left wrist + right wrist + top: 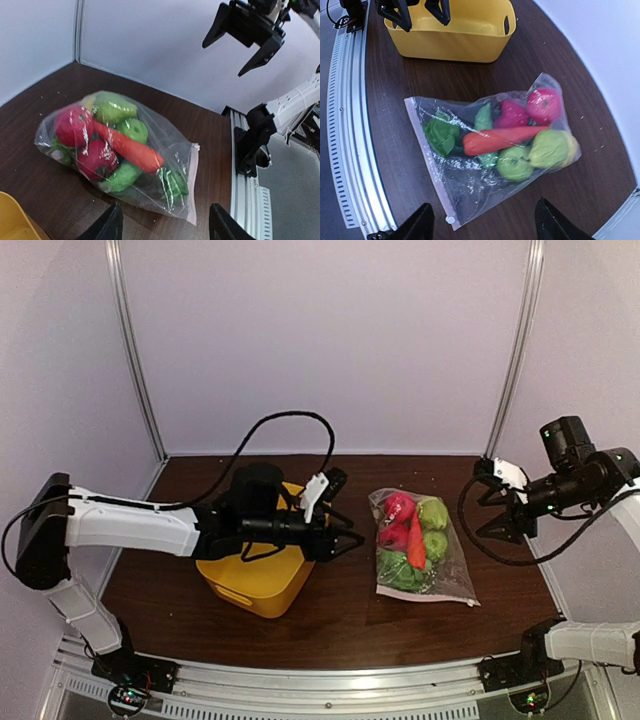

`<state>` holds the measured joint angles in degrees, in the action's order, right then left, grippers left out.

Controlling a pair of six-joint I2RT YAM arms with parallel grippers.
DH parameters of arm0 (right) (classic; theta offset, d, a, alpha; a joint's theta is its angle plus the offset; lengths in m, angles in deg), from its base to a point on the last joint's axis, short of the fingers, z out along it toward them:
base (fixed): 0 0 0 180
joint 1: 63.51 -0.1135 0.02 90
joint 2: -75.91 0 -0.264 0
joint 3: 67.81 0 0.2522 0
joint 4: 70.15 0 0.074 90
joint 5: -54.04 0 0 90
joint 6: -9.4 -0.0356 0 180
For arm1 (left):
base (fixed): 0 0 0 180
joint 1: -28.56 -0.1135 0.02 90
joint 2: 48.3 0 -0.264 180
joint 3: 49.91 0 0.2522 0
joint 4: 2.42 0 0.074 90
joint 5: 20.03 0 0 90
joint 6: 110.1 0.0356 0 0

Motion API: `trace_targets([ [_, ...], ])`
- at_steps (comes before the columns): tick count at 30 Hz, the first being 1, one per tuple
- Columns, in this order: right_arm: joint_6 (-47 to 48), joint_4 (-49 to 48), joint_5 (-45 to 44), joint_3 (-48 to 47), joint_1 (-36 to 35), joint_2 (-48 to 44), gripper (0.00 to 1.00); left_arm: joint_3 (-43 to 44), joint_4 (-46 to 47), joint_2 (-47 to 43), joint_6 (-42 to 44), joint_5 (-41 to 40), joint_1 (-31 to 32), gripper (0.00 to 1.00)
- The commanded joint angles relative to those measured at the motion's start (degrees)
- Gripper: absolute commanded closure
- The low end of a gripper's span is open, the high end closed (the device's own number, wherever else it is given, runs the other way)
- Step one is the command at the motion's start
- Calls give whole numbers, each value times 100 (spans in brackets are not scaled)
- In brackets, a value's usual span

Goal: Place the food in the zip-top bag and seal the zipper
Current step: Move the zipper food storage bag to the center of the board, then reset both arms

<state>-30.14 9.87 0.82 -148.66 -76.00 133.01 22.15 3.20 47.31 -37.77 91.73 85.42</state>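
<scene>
We see the bag, likely soft, slippery and light, lying full of food on the table between our left pincer and right pincer, both apart and empty; we judge its zipper edge the best hold.

The left arm and right arm wear white shells, black joints and looping black cables.

Overhead view dim, soft; wrist views brighter, zip-top bag glinting.
</scene>
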Motion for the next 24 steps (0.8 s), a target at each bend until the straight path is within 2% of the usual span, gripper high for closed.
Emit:
trace_targets([
  [1,-766,-443,197,-542,0,-321,28,121,-1140,-1507,188,-1202,-40,35],
  [3,-1382,-1009,192,-546,1,-184,25,210,-1930,-2029,145,-2299,-48,25],
  [6,-2507,-1751,-15,-515,34,135,21,319,-2990,-2735,110,-3850,-146,4],
  [8,-3107,-2270,-290,-554,82,278,15,346,-3442,-3208,146,-4515,-342,2],
  [9,-3386,-2502,-471,-593,100,332,2,371,-3681,-3410,62,-4772,-491,2],
  [14,-4275,-3767,-1893,-525,169,286,0,934,-4888,-3784,-213,-4824,-1779,2],
  [18,-4575,-4155,-2262,-498,177,366,0,1033,-4943,-3726,364,-4519,-2217,2],
  [24,-5457,-4127,-3894,-522,177,909,0,402,-4313,-3447,675,-4568,-2877,2],
])
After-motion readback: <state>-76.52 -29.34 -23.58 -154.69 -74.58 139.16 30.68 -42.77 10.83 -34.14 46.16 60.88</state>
